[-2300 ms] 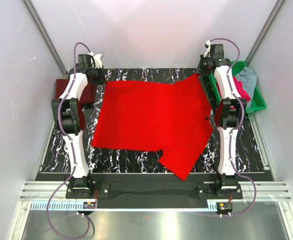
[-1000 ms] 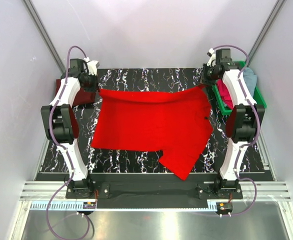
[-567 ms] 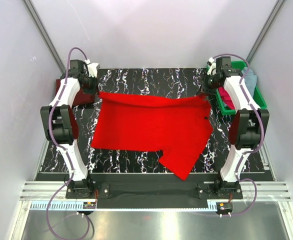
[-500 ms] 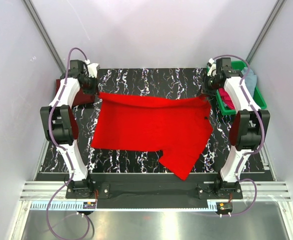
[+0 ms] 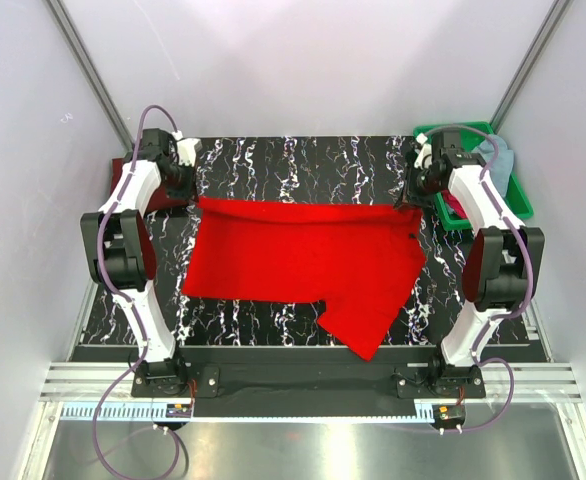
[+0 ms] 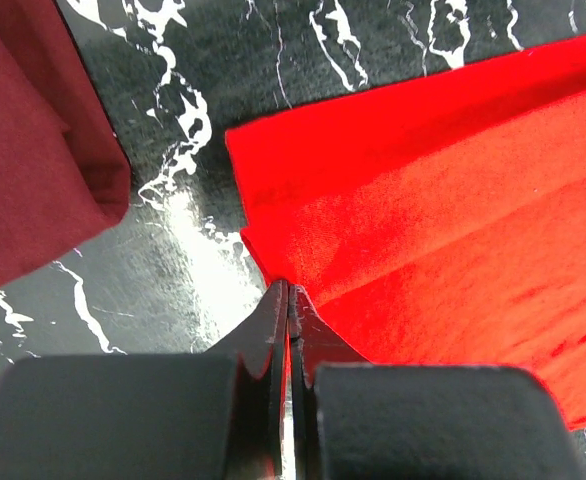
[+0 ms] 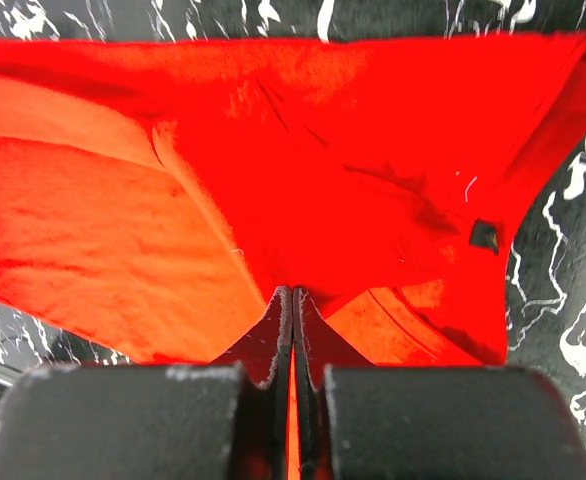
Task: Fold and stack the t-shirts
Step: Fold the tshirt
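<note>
The red t-shirt [image 5: 303, 255] lay spread across the table [image 5: 273, 155]. The left gripper [image 6: 287, 292] was clamped on its far-left corner and the right gripper [image 7: 291, 296] on its far-right edge. The maroon t-shirt [image 6: 33, 150] lay at the far left.

left arm [image 5: 138, 186] and right arm [image 5: 478, 200]: white shells, black joints, looping purple cables, black bases, black tapered jaws.
</note>
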Robot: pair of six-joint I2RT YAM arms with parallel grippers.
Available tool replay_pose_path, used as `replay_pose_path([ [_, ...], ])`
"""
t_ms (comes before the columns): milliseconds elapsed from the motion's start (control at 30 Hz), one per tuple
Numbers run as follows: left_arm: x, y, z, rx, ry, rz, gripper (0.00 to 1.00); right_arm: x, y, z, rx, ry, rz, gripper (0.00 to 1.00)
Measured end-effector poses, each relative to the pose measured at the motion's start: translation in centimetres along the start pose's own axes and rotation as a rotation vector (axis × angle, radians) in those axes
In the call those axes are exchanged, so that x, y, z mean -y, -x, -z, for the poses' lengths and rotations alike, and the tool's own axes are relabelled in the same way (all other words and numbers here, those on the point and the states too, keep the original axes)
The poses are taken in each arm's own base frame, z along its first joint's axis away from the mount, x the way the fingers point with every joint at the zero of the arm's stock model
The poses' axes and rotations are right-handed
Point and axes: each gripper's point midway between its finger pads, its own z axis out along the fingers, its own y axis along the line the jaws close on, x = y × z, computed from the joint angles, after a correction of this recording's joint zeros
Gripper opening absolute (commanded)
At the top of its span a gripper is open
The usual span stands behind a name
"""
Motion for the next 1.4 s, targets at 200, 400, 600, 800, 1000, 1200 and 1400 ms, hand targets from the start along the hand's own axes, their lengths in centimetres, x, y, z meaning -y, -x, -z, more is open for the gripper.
replay_pose_path([
  [200, -0.2, -0.7, -0.2, -0.022, 0.008, 0.008, 0.00, 0.7, -2.2, -0.7, -0.045, -0.010, -0.009, 0.00],
  [400, -0.2, -1.3, -0.1, -0.043, 0.014, 0.015, 0.00, 1.8, -4.5, -1.7, -0.100, -0.031, -0.013, 0.00],
  [600, -0.3, -2.3, -0.7, -0.083, 0.008, 0.030, 0.00, 2.5, -5.0, -1.8, -0.111, -0.043, -0.015, 0.00],
  [800, -0.5, -3.6, -1.4, -0.130, 0.000, 0.051, 0.00, 3.3, -4.8, -1.6, -0.101, -0.057, -0.027, 0.00],
  [1000, -0.3, -4.5, -1.5, -0.157, -0.006, 0.061, 0.01, 3.4, -4.7, -1.6, -0.099, -0.057, -0.026, 0.00],
  [1200, -0.3, -5.2, -1.6, -0.184, -0.008, 0.075, 0.13, 3.2, -4.9, -1.7, -0.106, -0.050, -0.034, 0.40],
  [1400, -0.4, -5.7, -1.7, -0.206, 0.000, 0.085, 0.22, 3.0, -4.8, -1.1, -0.095, -0.047, -0.029, 0.47],
])
